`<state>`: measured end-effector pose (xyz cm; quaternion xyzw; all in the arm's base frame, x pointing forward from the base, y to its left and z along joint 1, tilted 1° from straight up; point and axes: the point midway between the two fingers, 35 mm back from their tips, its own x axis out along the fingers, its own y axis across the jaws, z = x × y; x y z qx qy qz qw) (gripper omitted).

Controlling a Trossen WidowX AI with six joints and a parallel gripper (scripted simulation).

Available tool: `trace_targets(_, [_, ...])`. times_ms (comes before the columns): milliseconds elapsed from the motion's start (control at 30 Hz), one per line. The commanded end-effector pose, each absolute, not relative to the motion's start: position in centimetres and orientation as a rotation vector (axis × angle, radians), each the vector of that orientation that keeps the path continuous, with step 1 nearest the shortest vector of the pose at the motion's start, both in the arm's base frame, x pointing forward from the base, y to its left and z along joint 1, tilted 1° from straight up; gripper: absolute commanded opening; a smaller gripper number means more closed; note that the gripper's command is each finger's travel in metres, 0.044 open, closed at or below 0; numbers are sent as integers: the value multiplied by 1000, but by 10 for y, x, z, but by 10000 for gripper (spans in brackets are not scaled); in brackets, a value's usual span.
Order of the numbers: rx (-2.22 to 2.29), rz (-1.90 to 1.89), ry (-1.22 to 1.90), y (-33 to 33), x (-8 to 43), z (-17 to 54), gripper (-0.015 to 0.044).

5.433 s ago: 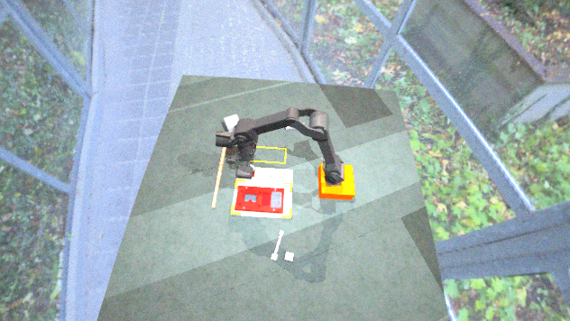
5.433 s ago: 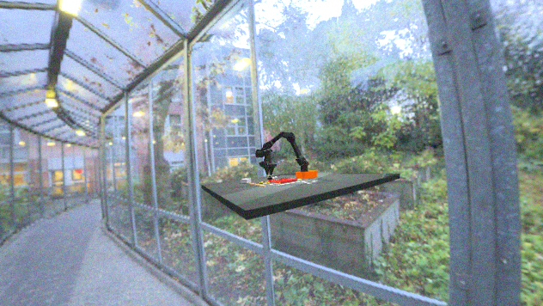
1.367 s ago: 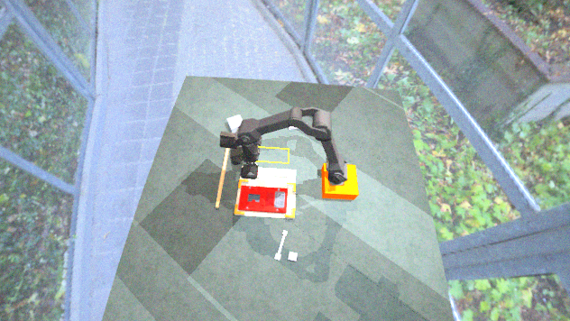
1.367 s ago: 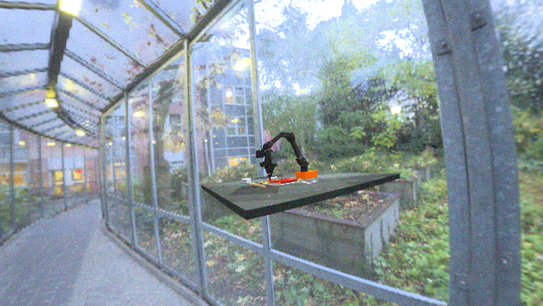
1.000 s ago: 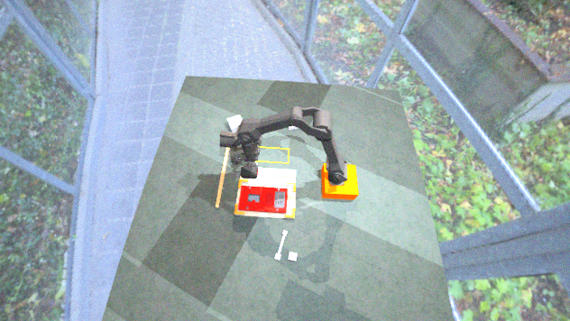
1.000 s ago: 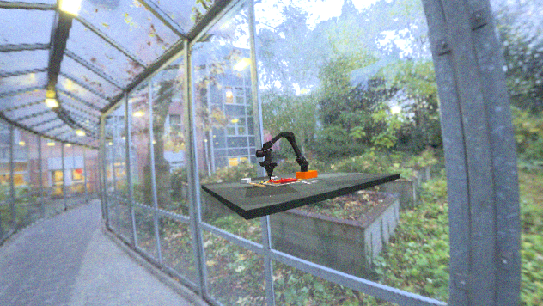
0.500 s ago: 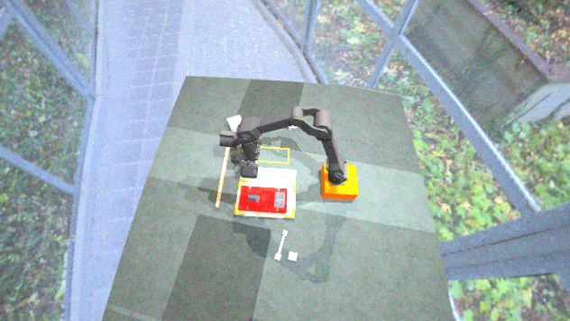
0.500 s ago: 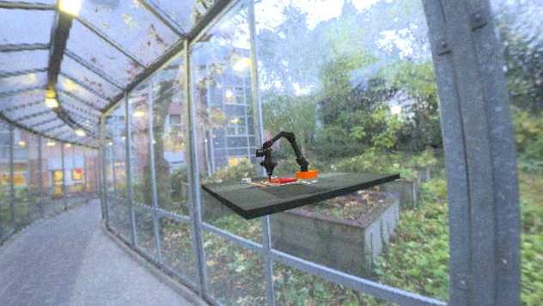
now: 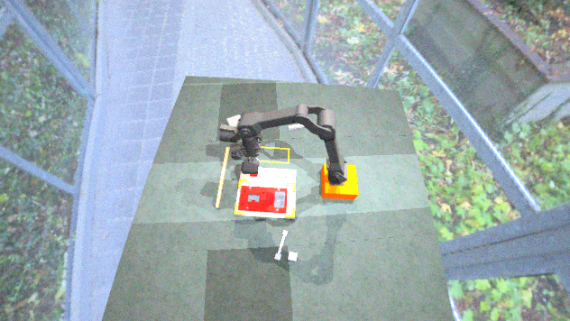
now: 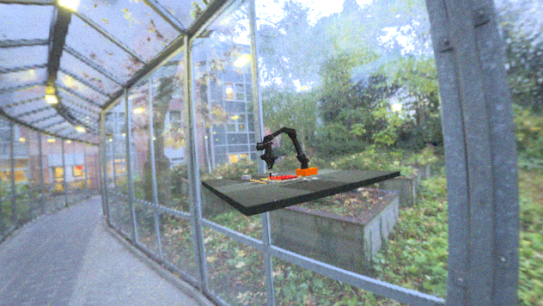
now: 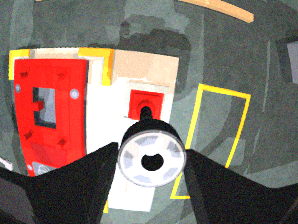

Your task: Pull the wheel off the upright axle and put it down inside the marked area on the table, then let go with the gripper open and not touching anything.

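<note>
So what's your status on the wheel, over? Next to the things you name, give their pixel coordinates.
Gripper [image 11: 152,152] shut on wheel [image 11: 131,176]. Wheel over the red square base [image 11: 134,95], beside, not in, the yellow-outlined area [image 11: 225,90] [image 9: 289,155]. Nothing seen blocking between.

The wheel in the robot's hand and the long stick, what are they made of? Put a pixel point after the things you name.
The wheel [image 11: 131,172] looks like black rubber around a shiny, pale plastic or metal middle; I can't tell which. The stick [image 9: 222,180] [image 11: 227,9] is probably plain wood, because it's light tan and looks dull.
</note>
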<state>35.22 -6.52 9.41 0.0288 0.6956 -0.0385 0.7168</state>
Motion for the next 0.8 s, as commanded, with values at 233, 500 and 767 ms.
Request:
trace_targets(233, [61, -93, 1533, -118, 323, 99, 0])
trace_targets(500, [57, -98, 1531, -152, 295, 101, 0])
trace_targets(767, [56, -100, 1531, -161, 286, 100, 0])
